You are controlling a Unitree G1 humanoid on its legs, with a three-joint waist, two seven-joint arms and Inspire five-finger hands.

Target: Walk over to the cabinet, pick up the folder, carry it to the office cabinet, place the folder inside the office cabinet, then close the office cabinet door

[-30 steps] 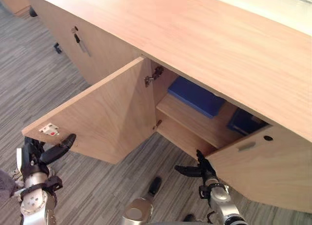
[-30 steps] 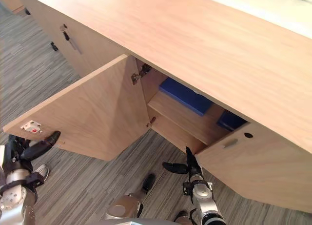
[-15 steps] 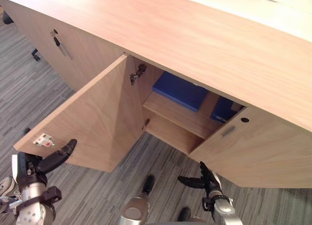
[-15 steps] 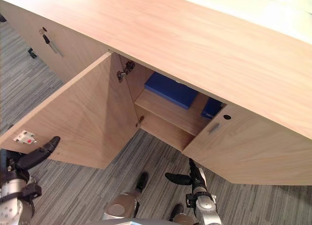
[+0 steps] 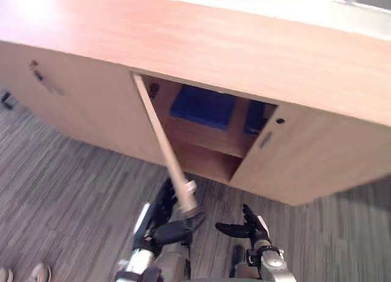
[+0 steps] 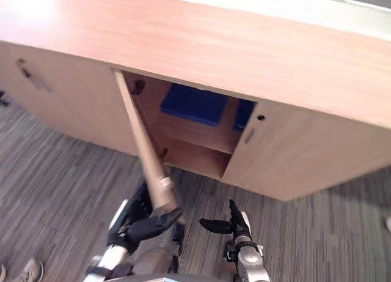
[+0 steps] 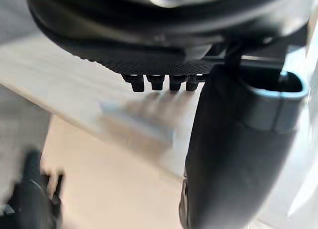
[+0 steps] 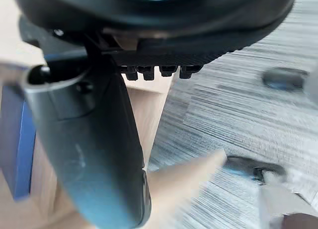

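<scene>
The blue folder [image 5: 201, 107] lies flat on the upper shelf inside the open wooden office cabinet [image 5: 201, 43]. The cabinet's left door [image 5: 162, 141] stands out toward me, seen edge-on. My left hand [image 5: 160, 226] is at that door's lower free corner, fingers straight and thumb spread, holding nothing. My right hand [image 5: 245, 226] hovers open above the carpet in front of the opening, empty. The right wrist view shows its thumb [image 8: 94, 154] and a blue folder [image 8: 15, 149] past it. Pale wood lies beyond the left hand's fingers [image 7: 159, 82].
The right door [image 5: 305, 153] is shut, with a second blue item [image 5: 253, 117] behind its edge. A shut cabinet door with a keyed handle [image 5: 40, 75] is to the left. Striped grey carpet [image 5: 67, 190] covers the floor. A person's shoes [image 5: 33, 274] show at lower left.
The whole view has shifted, so the camera moved. The left door now shows edge-on instead of broad-side. My left hand has come in from the far left to the door's free corner.
</scene>
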